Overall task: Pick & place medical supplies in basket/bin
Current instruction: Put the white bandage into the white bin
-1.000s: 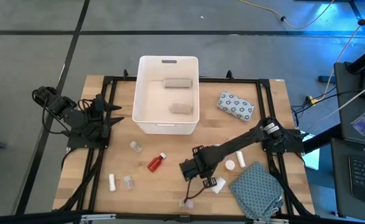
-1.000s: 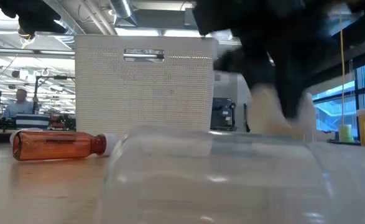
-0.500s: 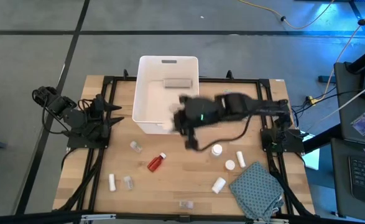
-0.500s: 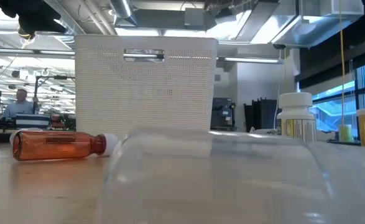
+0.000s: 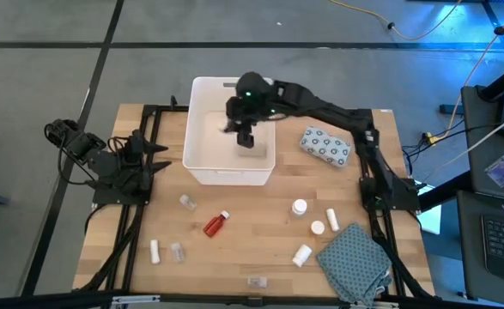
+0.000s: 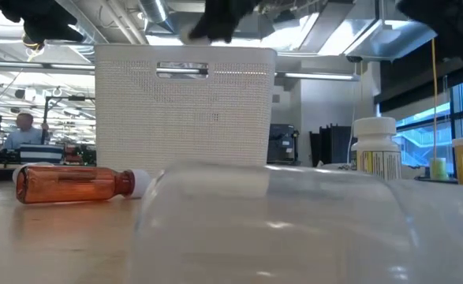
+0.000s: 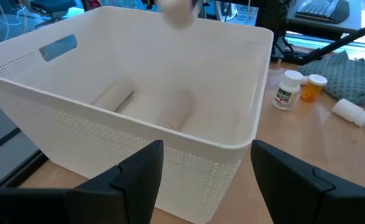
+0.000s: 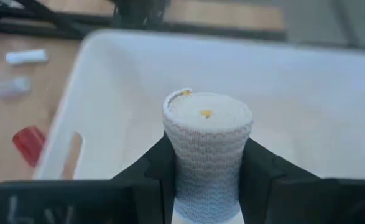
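The white tub [image 5: 202, 142] stands at the table's far middle, with two greyish rolls [image 7: 173, 112] lying on its floor. My right gripper [image 5: 245, 129] hovers over the tub's inside, shut on a white gauze roll [image 8: 207, 146]. My left gripper [image 5: 153, 159] waits open at the table's left, pointing at the tub [image 7: 138, 134]. A red bottle [image 5: 216, 223], clear vials [image 5: 187, 202], a white tube [image 5: 154, 251] and white bottles [image 5: 299, 206] lie on the near half. The blue-dotted pack [image 5: 326, 144] lies right of the tub. My right gripper pinches the white gauze roll by its side wall [image 8: 191, 168] between the two fingers [image 8: 154, 171], one on each side. The roll's flat end [image 8: 207, 112] sticks out past the fingertips. It is lifted clear, above the tub's floor.
The grey-teal patterned cloth [image 5: 355, 262] is bunched at the near right corner. A black frame [image 5: 148, 112] runs round the table's edge. In the low view a clear vial [image 6: 270, 225] lies close in front and a white bottle [image 6: 375, 150] stands to the right.
My right gripper has risen from the table's near middle, by the white bottles, and swung toward the far edge, carrying the gauze roll. It now stands over the tub's inside. The white bottle its arm covered shows again.
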{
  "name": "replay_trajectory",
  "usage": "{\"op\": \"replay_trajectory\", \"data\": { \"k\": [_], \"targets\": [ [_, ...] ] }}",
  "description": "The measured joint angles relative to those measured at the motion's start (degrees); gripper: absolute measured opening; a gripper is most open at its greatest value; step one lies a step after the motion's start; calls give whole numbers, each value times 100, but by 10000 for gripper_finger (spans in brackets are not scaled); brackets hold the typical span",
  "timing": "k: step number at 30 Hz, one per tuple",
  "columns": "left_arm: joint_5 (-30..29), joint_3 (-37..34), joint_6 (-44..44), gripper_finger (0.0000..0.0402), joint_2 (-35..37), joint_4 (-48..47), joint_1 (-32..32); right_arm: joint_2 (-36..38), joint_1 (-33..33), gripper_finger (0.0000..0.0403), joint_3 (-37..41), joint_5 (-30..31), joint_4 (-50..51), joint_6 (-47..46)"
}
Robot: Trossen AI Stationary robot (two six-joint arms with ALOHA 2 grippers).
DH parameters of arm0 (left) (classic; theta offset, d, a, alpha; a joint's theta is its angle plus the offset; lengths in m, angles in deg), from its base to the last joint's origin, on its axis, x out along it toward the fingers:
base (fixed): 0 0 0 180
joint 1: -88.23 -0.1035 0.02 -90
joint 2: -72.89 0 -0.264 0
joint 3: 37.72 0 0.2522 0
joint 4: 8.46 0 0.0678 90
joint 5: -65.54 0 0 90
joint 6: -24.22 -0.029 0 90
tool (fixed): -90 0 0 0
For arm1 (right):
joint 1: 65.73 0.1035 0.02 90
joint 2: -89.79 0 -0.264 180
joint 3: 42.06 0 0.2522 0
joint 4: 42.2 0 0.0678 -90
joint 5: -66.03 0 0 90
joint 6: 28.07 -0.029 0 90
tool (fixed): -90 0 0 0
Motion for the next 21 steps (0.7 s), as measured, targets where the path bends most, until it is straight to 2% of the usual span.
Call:
{"op": "replay_trajectory", "data": {
  "k": [6, 14, 17, 21],
  "targets": [
    [60, 0, 0, 235, 2, -3, -1, -638, -276, 118, 2, -977, 99, -13],
    [53, 0, 0, 235, 0, -4, -1, -1229, -308, 119, 2, -1628, 698, 140],
    [39, 0, 0, 235, 0, -4, 1, -1429, -301, 119, 2, -1625, 1075, 196],
    [-95, 0, 0, 235, 2, -19, -1, -1654, -297, 119, 2, -918, 1457, 550]
  ]
}}
